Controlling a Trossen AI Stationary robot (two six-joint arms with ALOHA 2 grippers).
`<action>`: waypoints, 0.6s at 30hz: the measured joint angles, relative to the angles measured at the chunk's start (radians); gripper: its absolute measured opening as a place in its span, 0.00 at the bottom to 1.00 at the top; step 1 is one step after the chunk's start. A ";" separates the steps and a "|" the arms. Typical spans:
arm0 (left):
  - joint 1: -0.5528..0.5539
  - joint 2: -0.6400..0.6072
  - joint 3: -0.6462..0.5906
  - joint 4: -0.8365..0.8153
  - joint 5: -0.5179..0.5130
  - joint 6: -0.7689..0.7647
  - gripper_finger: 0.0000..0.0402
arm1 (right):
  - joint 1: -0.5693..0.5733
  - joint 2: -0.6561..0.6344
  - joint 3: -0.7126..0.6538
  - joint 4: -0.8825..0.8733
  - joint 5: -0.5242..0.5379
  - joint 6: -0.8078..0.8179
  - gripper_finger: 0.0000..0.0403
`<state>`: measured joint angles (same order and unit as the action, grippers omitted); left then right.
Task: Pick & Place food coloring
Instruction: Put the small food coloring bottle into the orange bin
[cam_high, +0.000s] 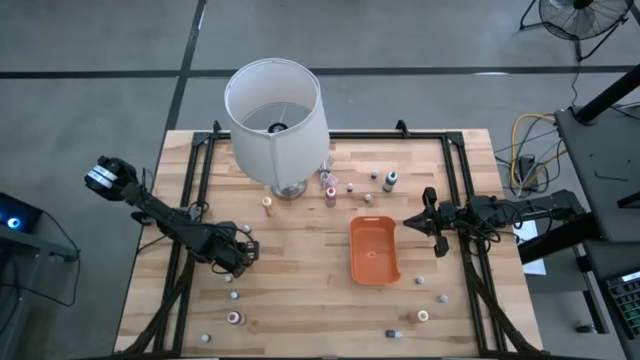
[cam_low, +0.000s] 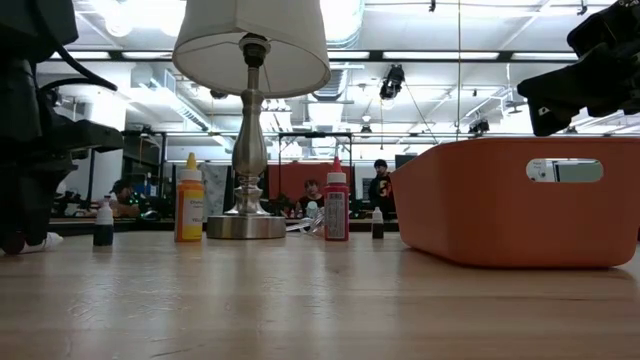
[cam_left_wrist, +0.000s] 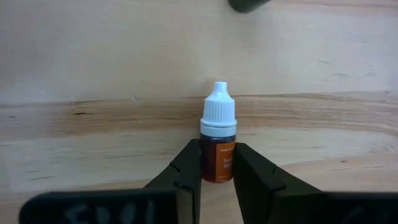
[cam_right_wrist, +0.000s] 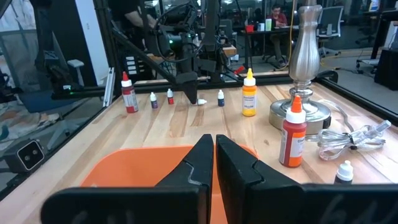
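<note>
- The little food coloring bottle (cam_left_wrist: 218, 144) (white cap, dark orange-brown contents) lies on its side on the wooden table (cam_high: 300, 290), left side, a bit toward the front edge.
- The left gripper (cam_left_wrist: 217, 163) is down on it, one finger on each side of the bottle's body, pinching it.
- More small bottles are scattered around: an orange one (cam_low: 189, 199) and a red one (cam_low: 336, 202) near the lamp (cam_high: 277, 120), and a few loose along the front edge.
- The orange tray (cam_high: 374, 250) sits right of centre.
- The right gripper (cam_right_wrist: 214, 163) hangs over the tray's right rim with its fingers pressed together, holding nothing.
</note>
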<state>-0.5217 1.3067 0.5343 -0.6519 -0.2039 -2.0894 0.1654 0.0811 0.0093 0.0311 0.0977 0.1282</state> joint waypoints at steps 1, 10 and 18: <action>0.000 0.000 0.000 0.000 0.000 0.005 0.11 | 0.000 0.000 0.000 0.000 0.000 0.001 0.03; 0.002 -0.007 0.046 -0.027 -0.028 0.150 0.09 | 0.000 0.000 0.000 0.000 0.000 0.000 0.03; -0.001 -0.038 0.139 -0.036 -0.036 0.394 0.08 | 0.000 0.000 0.000 0.000 0.000 0.000 0.03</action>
<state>-0.5224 1.2689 0.6734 -0.6874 -0.2398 -1.6955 0.1656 0.0814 0.0093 0.0311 0.0977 0.1282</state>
